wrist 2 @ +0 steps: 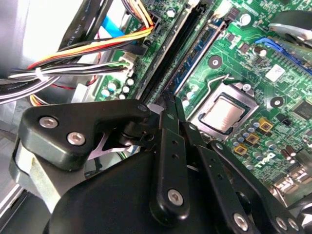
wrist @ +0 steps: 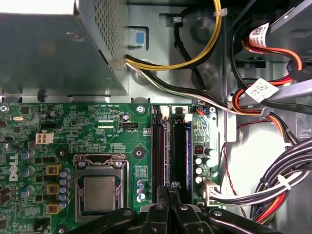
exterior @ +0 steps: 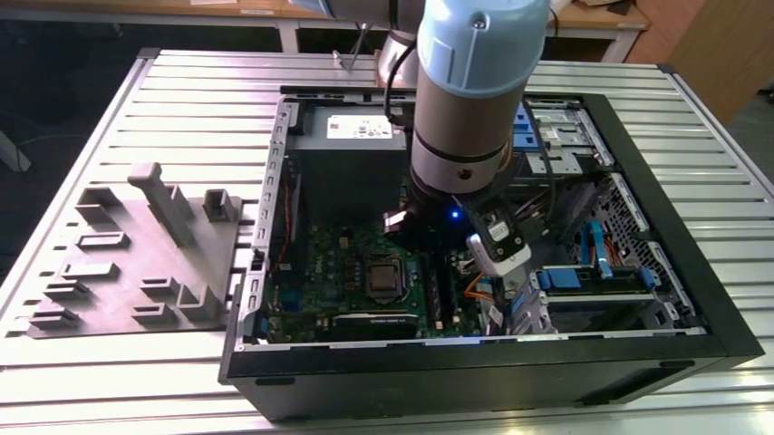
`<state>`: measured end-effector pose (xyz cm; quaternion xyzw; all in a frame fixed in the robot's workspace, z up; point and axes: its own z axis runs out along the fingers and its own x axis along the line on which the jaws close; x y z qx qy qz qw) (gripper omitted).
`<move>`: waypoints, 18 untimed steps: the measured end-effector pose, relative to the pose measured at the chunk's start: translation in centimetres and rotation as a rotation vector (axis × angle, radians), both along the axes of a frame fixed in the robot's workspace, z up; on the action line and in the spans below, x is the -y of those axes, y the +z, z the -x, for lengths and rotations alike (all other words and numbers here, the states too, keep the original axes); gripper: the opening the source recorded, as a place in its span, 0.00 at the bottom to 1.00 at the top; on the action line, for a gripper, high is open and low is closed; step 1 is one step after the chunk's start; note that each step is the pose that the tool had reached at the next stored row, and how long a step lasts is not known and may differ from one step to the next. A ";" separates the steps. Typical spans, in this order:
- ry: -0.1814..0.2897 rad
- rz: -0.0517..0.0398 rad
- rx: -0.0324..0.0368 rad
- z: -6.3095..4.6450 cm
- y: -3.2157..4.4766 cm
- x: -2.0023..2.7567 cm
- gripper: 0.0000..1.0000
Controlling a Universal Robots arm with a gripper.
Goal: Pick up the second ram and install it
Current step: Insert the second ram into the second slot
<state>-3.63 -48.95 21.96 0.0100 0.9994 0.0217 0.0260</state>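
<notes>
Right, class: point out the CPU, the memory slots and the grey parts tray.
CPU point(wrist: 99, 193), first wrist view, middle of its silver lid.
memory slots point(wrist: 159, 156), first wrist view, on one black slot.
grey parts tray point(exterior: 133, 263), exterior view, its flat base.

Gripper point(wrist 2: 168, 105) over mobo point(wrist 2: 273, 92) RAM slots point(wrist 2: 187, 53).

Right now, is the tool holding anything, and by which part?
It cannot be told. The tool sits low over one end of the memory slots, and its own body hides whether anything is gripped there.
</notes>
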 end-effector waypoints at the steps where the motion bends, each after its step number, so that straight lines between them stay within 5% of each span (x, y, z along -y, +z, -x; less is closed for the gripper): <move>1: 0.000 -0.0001 0.0001 0.0 -0.12 0.00 0.11; 14: 0.000 0.0003 0.0000 0.0 -0.38 0.01 0.11; 18: 0.000 -0.0001 0.0001 0.0 -0.40 0.00 0.19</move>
